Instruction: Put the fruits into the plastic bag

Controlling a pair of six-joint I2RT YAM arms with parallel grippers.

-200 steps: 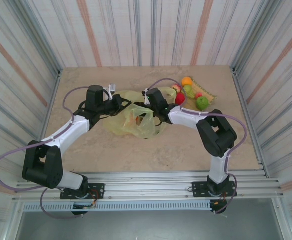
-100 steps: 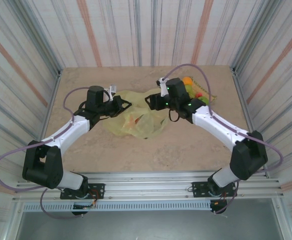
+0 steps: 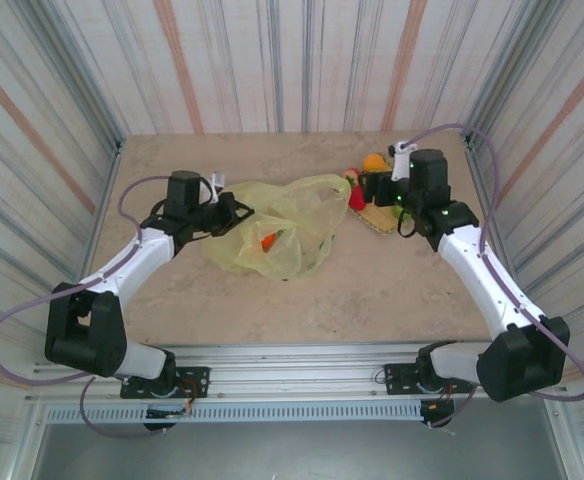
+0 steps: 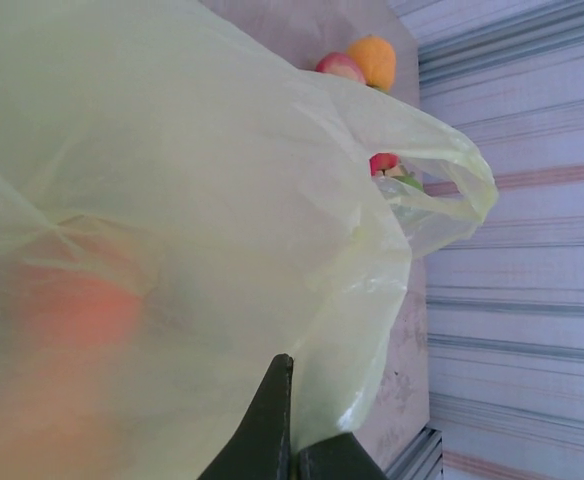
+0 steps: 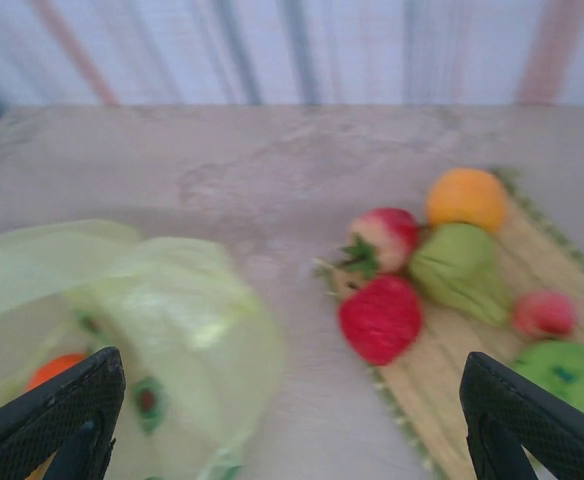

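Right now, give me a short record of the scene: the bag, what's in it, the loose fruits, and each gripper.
Bag: plastic bag lies crumpled on the table, left of the bamboo mat.
Inside: one orange fruit shows through the film.
Outside: six fruits on or beside the bamboo mat: orange, two red, two green, one pink.
Left gripper: shut on the plastic bag's edge.
Right gripper: open, empty, near the bamboo mat.

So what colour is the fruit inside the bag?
Orange. The fruit shows through the yellow-green plastic bag, best in the top external view.
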